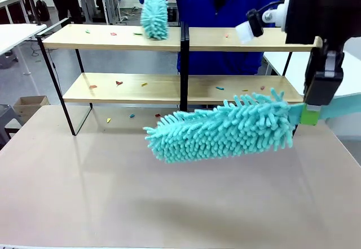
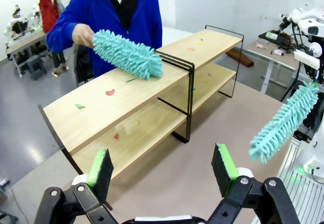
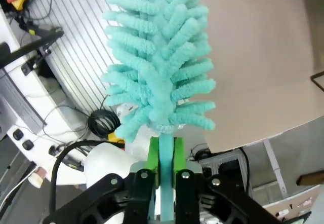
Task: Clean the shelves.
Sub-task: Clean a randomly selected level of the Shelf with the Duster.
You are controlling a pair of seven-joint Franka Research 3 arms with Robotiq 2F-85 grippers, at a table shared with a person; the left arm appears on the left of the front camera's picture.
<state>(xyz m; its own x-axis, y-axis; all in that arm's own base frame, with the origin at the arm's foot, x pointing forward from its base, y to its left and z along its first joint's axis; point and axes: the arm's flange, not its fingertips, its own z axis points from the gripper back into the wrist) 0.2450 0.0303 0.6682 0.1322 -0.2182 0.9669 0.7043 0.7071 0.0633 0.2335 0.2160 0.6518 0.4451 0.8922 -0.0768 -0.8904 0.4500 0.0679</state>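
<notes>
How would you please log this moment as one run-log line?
right fingers: shut on robot's duster over table | left fingers: open | person's duster: on top shelf

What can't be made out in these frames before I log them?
Front view: part of the lower board, covered by the teal duster in the right claw.
Front view: the upper board under the person's duster.
Front view: coloured scraps, too small to identify.
Right wrist view: end of the handle, between the pads, cut by the bottom edge.

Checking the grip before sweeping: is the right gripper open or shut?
Shut: the right gripper clamps the handle of the duster from both sides, no gap.
</notes>
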